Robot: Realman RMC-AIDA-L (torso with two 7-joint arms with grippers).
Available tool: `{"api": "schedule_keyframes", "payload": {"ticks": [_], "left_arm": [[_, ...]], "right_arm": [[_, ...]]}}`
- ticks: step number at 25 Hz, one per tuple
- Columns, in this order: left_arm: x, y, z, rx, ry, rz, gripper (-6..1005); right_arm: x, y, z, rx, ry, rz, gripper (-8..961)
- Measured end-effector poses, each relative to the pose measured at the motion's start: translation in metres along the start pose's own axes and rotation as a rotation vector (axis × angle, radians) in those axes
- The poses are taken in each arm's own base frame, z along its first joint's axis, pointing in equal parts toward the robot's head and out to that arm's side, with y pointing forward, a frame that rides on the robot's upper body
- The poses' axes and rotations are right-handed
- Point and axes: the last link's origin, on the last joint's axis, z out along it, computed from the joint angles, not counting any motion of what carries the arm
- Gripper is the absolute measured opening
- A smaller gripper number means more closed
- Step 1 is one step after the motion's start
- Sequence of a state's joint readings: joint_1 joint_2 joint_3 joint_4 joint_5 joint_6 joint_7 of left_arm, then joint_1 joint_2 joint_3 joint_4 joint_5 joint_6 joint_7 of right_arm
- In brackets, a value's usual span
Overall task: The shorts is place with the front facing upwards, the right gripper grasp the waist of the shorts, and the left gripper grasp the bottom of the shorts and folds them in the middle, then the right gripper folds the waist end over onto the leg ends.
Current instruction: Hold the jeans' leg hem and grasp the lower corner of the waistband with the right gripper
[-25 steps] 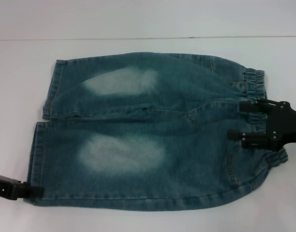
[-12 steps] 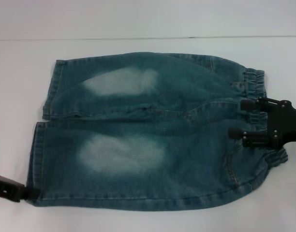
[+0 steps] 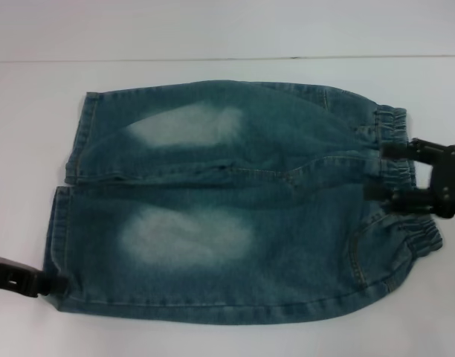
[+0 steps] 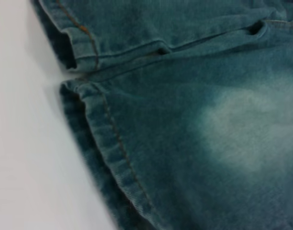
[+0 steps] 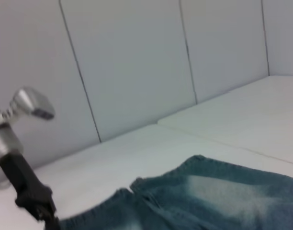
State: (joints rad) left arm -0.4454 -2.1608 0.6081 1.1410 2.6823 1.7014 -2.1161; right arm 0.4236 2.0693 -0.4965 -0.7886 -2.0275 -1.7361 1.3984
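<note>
The shorts (image 3: 235, 201) lie flat and face up on the white table, with pale patches on both legs. The waist of the shorts (image 3: 397, 126) is on the right and the bottom of the shorts (image 3: 58, 223) on the left. My right gripper (image 3: 375, 172) is open, its two black fingers (image 3: 395, 151) lying over the gathered waistband near its middle. My left gripper (image 3: 56, 283) touches the near leg's hem corner at the lower left. The left wrist view shows both hems (image 4: 108, 139) with tan stitching up close. In the right wrist view the left gripper (image 5: 34, 194) stands by the shorts (image 5: 223, 191).
The white table (image 3: 227, 30) reaches beyond the shorts on every side, and a seam line crosses it at the back. White wall panels (image 5: 132, 57) rise behind the table in the right wrist view.
My right gripper has slid to the right and slightly away, toward the outer edge of the waistband. The left gripper has shifted a little at the hem corner. The shorts have not moved except at that corner, which is drawn in and creased.
</note>
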Motion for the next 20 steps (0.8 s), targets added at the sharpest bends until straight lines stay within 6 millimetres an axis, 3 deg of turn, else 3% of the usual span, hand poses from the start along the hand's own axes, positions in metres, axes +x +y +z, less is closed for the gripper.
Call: {"api": "schedule_keyframes", "payload": {"ticks": [4,15,20], "left_arm": [[0.004,0.005,-0.003,-0.026,0.019,0.009,53],[0.014,0.009,-0.008,-0.038,0.060,0.036,53],[0.018,0.011,-0.009,-0.038,0.062,0.055,52]], "right_arm": [[-0.006,-0.006,-0.017,0.032,-0.035,0.126,942],[-0.014,-0.030,-0.095,0.194,-0.025,0.513,941],[-0.015,-0.040,-0.102,0.239,0.083,0.714,940]]}}
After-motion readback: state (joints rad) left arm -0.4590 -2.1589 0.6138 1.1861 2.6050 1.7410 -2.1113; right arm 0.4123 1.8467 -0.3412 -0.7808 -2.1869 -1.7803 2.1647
